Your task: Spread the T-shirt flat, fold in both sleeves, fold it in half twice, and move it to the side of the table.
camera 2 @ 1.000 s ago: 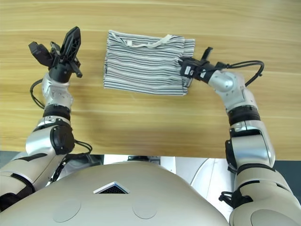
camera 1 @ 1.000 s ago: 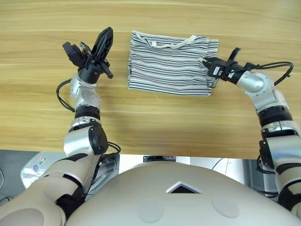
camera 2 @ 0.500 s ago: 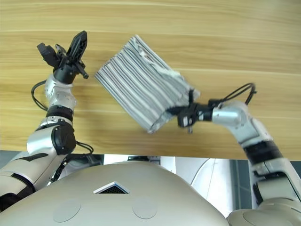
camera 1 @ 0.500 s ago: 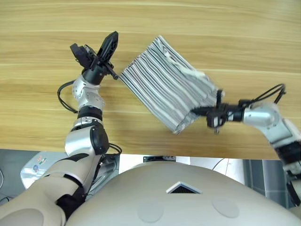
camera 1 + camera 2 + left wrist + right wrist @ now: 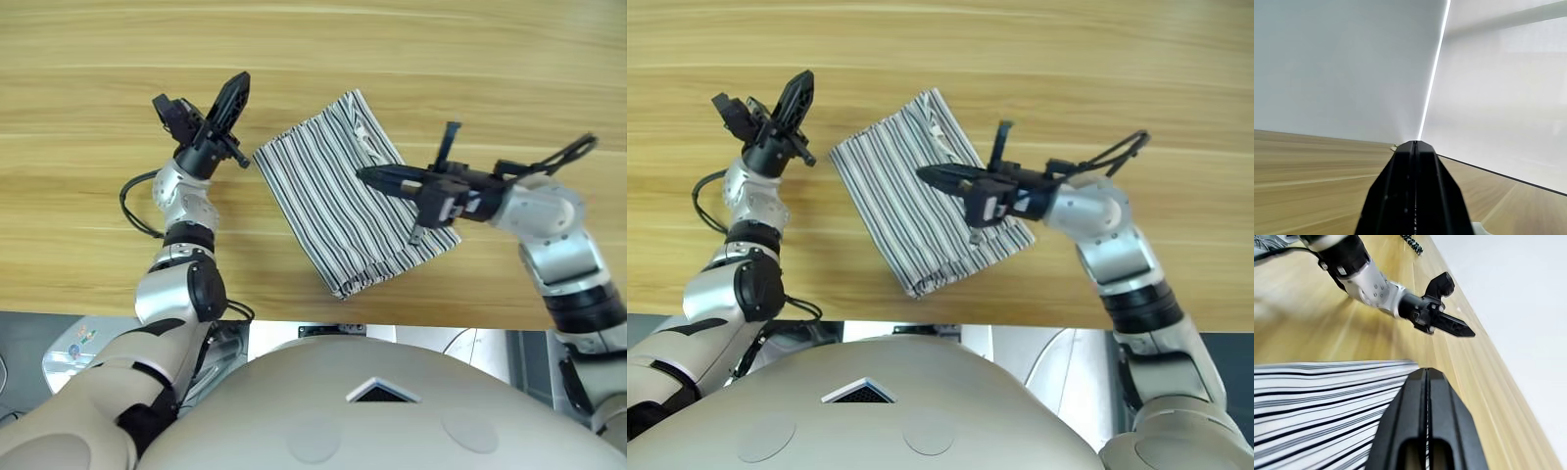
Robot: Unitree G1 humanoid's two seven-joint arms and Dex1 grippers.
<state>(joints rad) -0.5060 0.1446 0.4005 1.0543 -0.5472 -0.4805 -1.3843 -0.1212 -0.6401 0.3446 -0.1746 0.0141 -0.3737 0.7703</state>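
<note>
The striped T-shirt (image 5: 333, 211) lies folded into a small rectangle, turned askew on the wooden table (image 5: 88, 59), its collar (image 5: 367, 132) at the far end. My right gripper (image 5: 364, 174) hovers over the shirt's right half, pointing left, shut with nothing in it; in the right wrist view its closed fingers (image 5: 1425, 382) sit above the stripes (image 5: 1317, 396). My left gripper (image 5: 240, 83) is raised just left of the shirt's far-left corner, shut and holding nothing. It is also seen across the table (image 5: 1449, 325) and close up (image 5: 1414, 147).
The shirt's near corner (image 5: 341, 292) lies close to the table's front edge (image 5: 294, 321). Bare wood extends to the far side and on the left. A pale wall (image 5: 1352, 63) stands behind the table.
The right gripper swung the shirt round and toward the front edge, let go of its edge, and now hangs over the shirt. The left gripper shifted slightly right.
</note>
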